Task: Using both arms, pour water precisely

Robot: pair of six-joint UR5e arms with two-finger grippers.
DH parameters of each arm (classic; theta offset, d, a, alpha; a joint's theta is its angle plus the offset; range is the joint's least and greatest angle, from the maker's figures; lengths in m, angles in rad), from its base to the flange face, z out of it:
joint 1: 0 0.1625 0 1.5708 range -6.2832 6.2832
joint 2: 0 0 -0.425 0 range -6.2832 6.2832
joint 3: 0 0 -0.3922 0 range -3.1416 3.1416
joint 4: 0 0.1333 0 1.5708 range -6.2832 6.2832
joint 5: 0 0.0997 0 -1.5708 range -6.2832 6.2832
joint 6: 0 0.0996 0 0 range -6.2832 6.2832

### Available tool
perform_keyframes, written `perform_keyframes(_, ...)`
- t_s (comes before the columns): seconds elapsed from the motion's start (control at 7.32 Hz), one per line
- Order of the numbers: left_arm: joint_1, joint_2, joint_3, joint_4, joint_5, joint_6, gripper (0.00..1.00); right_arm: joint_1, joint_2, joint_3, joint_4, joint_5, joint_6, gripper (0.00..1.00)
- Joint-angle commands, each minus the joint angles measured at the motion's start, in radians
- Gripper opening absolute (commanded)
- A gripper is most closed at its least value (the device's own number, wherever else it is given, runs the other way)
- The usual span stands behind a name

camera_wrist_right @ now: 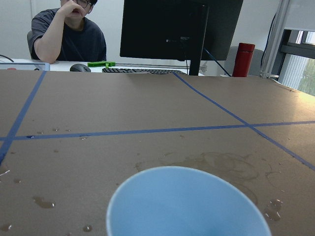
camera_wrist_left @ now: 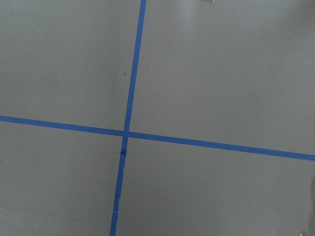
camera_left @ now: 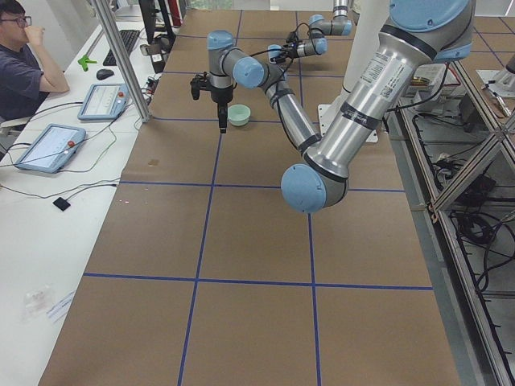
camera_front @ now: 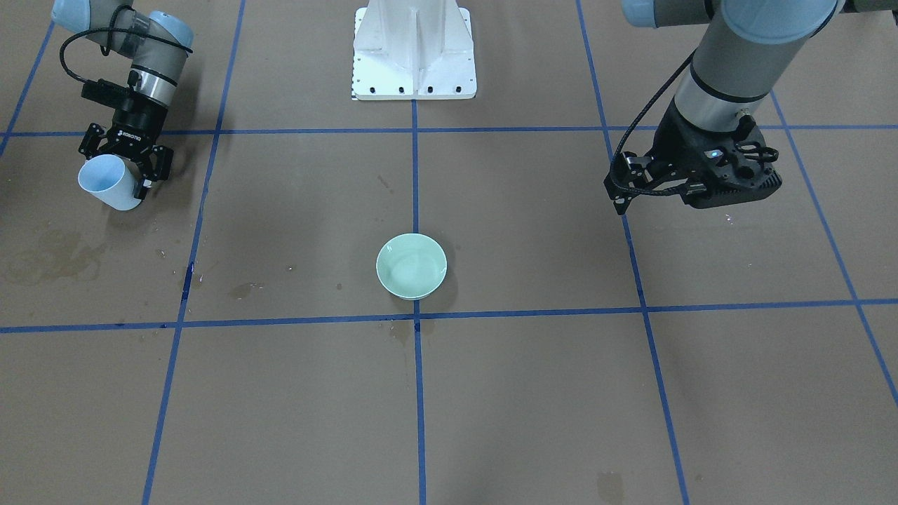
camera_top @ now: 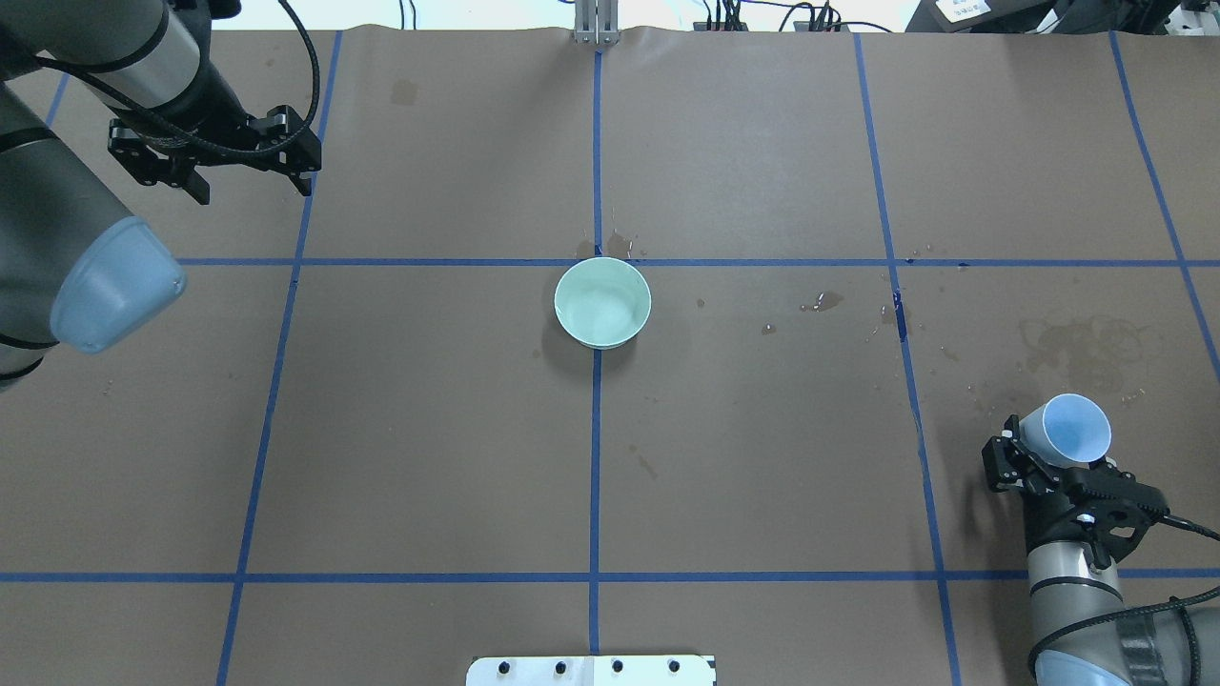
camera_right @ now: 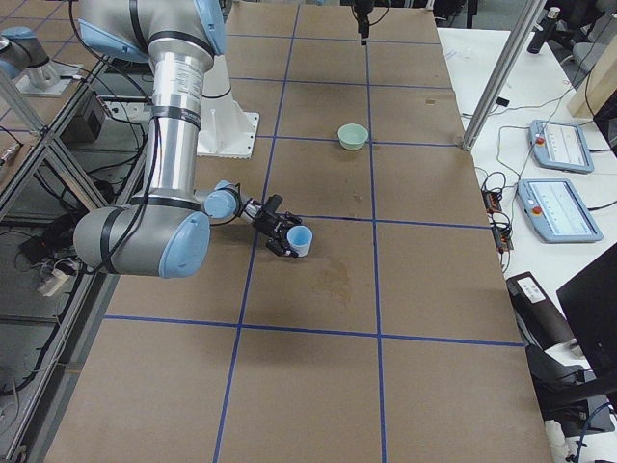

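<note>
My right gripper (camera_top: pixel 1053 455) is open around a light-blue cup (camera_top: pixel 1075 429) on the table at its right end. The cup also shows in the front view (camera_front: pixel 109 182) and fills the bottom of the right wrist view (camera_wrist_right: pixel 187 206). I see no water inside it. A pale green bowl (camera_top: pixel 602 301) stands at the table's middle on a blue tape line. No stream of water shows. My left gripper (camera_top: pixel 214 157) hangs empty, pointing down over the far left of the table; it is open.
Wet stains and droplets (camera_top: pixel 1082 348) mark the brown paper near the cup and right of the bowl. The white pedestal (camera_front: pixel 414 52) stands at the robot's edge. An operator (camera_left: pixel 24 64) sits at a side desk with tablets.
</note>
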Motion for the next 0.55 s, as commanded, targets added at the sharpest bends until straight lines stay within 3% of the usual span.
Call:
perform_keyframes(0.0, 0.000, -0.001, -0.002, 0.000, 0.000, 0.000, 1.00, -0.018, -0.008, 0.022, -0.008, 0.000, 0.000, 1.00)
perform_keyframes(0.41, 0.000, -0.002, -0.006, 0.002, -0.002, 0.000, 1.00, -0.035, -0.078, 0.079, -0.013, -0.002, 0.003, 1.00)
